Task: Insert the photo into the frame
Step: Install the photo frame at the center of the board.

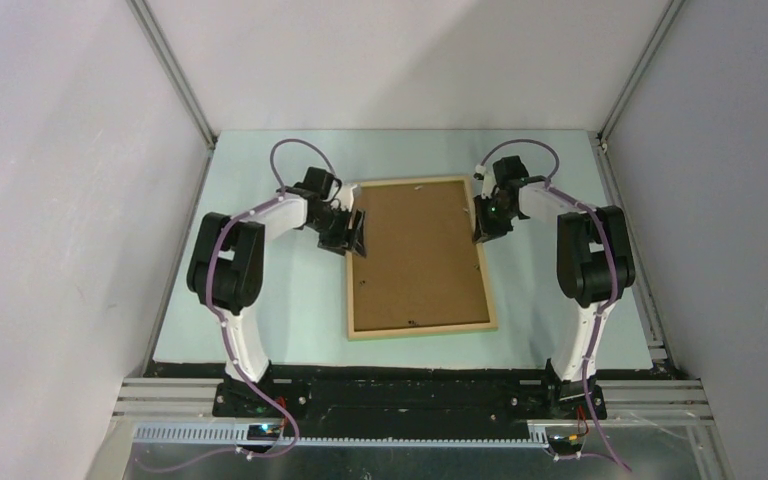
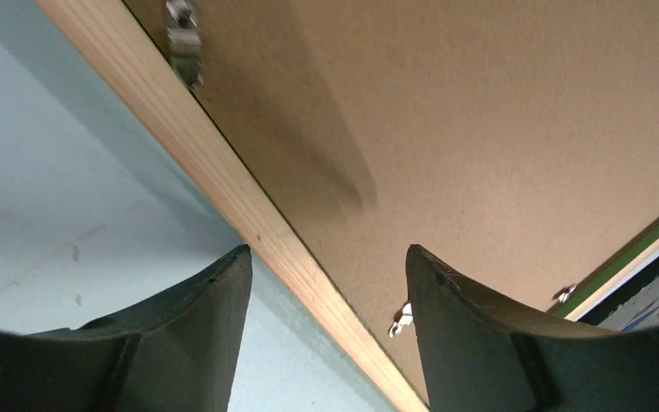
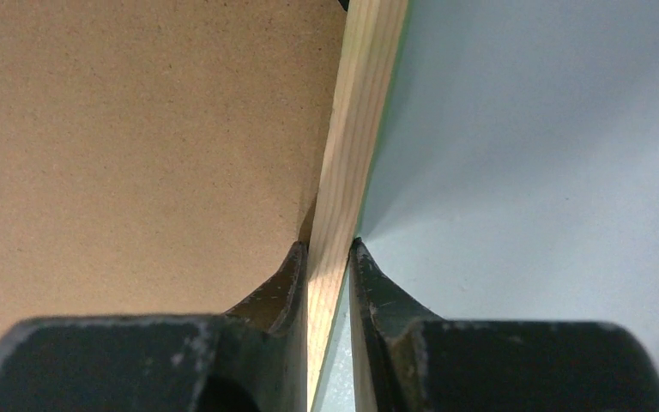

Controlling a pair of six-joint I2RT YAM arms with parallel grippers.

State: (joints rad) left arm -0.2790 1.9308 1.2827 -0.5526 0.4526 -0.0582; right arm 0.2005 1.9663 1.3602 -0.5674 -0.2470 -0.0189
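The frame [image 1: 420, 327] lies face down on the table, its light wood back up. The photo's brown board back [image 1: 418, 255] fills it; the printed side is hidden. My left gripper [image 1: 357, 236] is open at the frame's left rail near the middle. In the left wrist view the gripper [image 2: 328, 251] straddles the wood rail [image 2: 180, 137], one finger over the table and one over the board [image 2: 480, 129]. My right gripper [image 1: 482, 222] is shut on the right rail. In the right wrist view its fingers [image 3: 328, 245] pinch the wood rail [image 3: 365, 103] beside the board [image 3: 137, 146].
Small metal tabs [image 2: 184, 39] [image 2: 402, 319] stick out along the inside of the left rail. The pale green table top [image 1: 290, 300] is walled by grey panels on the left, right and far sides. A thin green edge of the frame's front [image 2: 643, 240] shows at the opposite rail.
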